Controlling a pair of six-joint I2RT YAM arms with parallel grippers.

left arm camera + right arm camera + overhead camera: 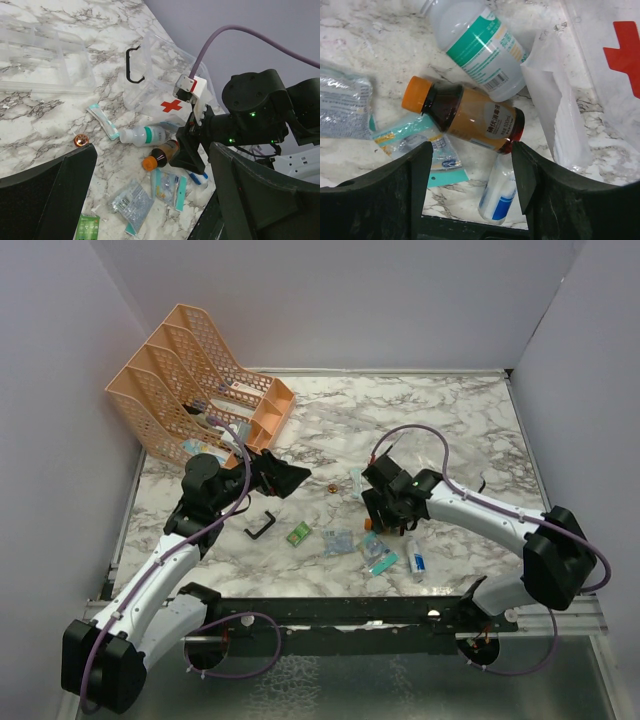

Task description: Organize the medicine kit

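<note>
Brown bottle (pixel 470 120) lying flat, right pincer (pixel 471 152) part open over it

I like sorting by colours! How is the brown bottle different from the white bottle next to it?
The brown bottle is dark with an orange cap; the white bottle is pale with a green band. The white bottle looks fatter than the brown bottle. The brown bottle lies just ahead of the open right tool; the white bottle lies farther off. Both lie on their sides on the marble table.
</note>
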